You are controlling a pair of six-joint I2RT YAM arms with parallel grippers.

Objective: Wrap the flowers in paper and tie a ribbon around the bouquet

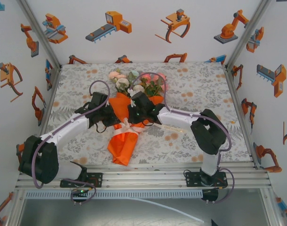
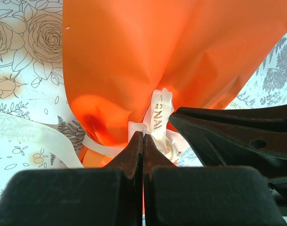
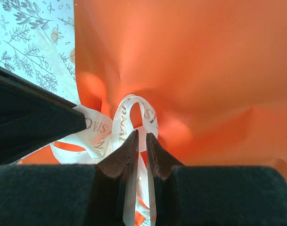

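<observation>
The bouquet (image 1: 125, 143) lies flat, with the ribbon (image 2: 158, 113) looped round its waist. The left gripper (image 2: 143, 137) is clenched on the ribbon there, and the right gripper (image 3: 141, 136) pinches a strand beside it. Pull apart evenly, sparing the paper (image 2: 181, 47).

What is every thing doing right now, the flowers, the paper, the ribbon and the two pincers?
flowers: wrapped, heads poking out of the cone's wide end.
paper: rolled into a cone, lying on the table.
ribbon: wound around the cone's middle, in loops.
left pincer: shut, tips at the ribbon.
right pincer: shut on a ribbon strand.
</observation>
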